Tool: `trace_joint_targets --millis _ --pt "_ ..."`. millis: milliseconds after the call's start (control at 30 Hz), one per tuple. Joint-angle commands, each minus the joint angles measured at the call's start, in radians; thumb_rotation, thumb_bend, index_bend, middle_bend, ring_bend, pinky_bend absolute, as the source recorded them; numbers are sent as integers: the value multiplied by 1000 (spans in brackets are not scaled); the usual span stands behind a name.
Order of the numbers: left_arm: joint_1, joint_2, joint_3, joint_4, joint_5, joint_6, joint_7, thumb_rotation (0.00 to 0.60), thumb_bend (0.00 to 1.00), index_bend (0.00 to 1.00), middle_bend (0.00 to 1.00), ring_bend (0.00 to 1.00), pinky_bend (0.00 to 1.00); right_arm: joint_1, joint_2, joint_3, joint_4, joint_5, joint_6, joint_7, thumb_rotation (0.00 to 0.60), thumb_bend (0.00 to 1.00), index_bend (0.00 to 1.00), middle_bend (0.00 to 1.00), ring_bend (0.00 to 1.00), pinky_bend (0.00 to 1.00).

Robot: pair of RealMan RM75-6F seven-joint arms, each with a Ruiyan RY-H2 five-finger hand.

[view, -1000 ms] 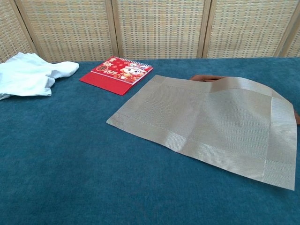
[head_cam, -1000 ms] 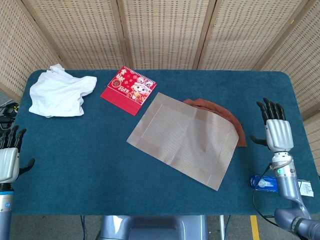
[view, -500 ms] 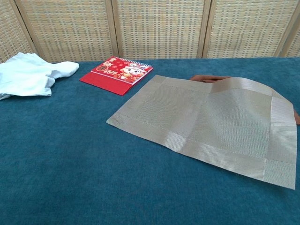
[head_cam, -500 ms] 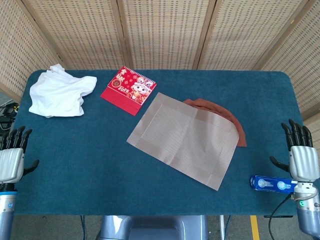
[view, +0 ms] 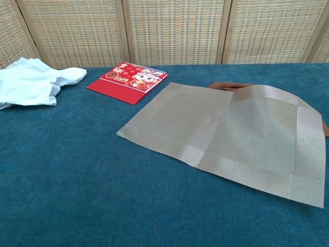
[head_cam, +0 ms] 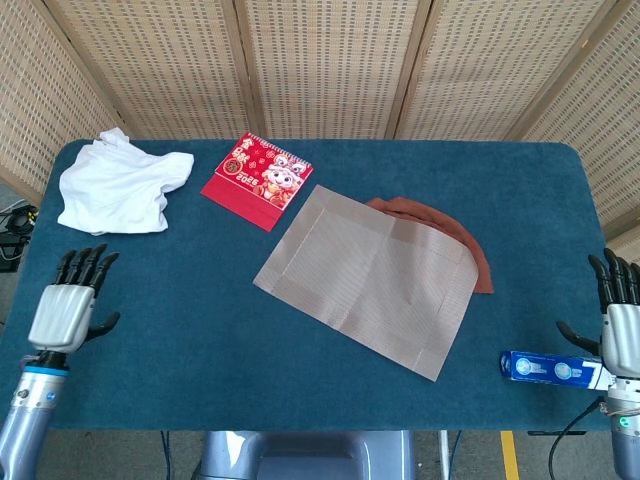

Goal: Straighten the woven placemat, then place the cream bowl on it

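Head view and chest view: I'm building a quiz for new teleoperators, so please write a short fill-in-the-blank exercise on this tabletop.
1. The tan woven placemat partly covers a ____ cloth.
2. The crumpled ____ cloth lies at the table's far left.
3. The red spiral-bound calendar lies between that crumpled cloth and the ____.
4. The left hand holds ____.

Missing words: brown; white; placemat; nothing

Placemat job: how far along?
Nothing looks done. The placemat lies askew, its far corner humped over a brown thing. Left hand and right hand are both open, touching nothing. No cream bowl is in view. Straightening and placing remain.
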Motion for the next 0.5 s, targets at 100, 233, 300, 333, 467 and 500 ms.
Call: trace_joint_targets --millis 100,233,300,333,467,500 --pt "-86 -50 -19 22 11 -86 65 600 229 86 0 0 0 -1 -4 2 5 -3 -13 5 600 275 75 0 0 0" --pt "-160 -99 -46 68 -11 -169 84 600 229 99 0 0 0 1 -9 2 8 -6 -25 0 600 275 75 0 0 0" --pt "-201 -129 -57 108 -27 -215 98 600 233 106 0 0 0 1 -12 4 11 -5 -28 -1 600 275 75 0 0 0" --pt "-217 -142 -61 128 -32 -231 104 600 235 111 0 0 0 0 -12 5 11 -4 -30 0 600 275 75 0 0 0" --pt "-271 -200 -75 209 -57 -280 122 600 242 140 0 0 0 -1 -12 12 15 0 -33 5 600 275 75 0 0 0" --pt "-283 -215 -78 230 -63 -292 122 600 242 143 0 0 0 -2 -12 13 17 1 -34 7 600 275 75 0 0 0"
